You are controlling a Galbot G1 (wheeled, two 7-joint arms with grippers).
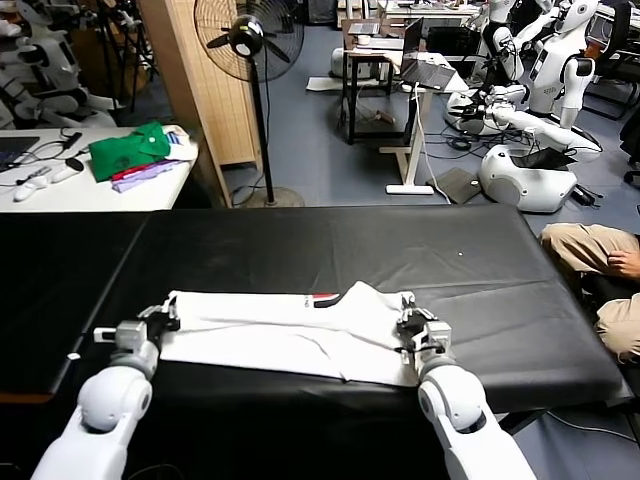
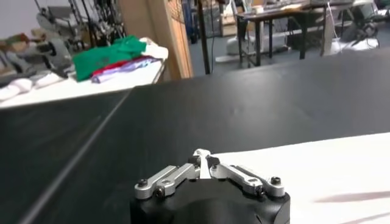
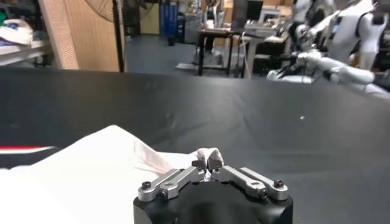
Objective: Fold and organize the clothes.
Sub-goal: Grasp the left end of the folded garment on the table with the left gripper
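The white T-shirt (image 1: 290, 335) lies folded in a long band across the near part of the black table (image 1: 330, 250), with a small red mark at its far edge. My left gripper (image 1: 166, 316) is shut on the shirt's left end; in the left wrist view (image 2: 202, 156) white cloth is pinched between the fingers. My right gripper (image 1: 411, 322) is shut on the shirt's right end; in the right wrist view (image 3: 208, 159) a bunched tuft of white cloth (image 3: 116, 158) sits between the fingers.
A white side table (image 1: 90, 180) at back left holds a green garment (image 1: 128, 150) and a purple cloth (image 1: 150, 175). A standing fan (image 1: 250, 40) is behind the table. A seated person's leg (image 1: 595, 250) is at the right edge. Other robots stand at back right.
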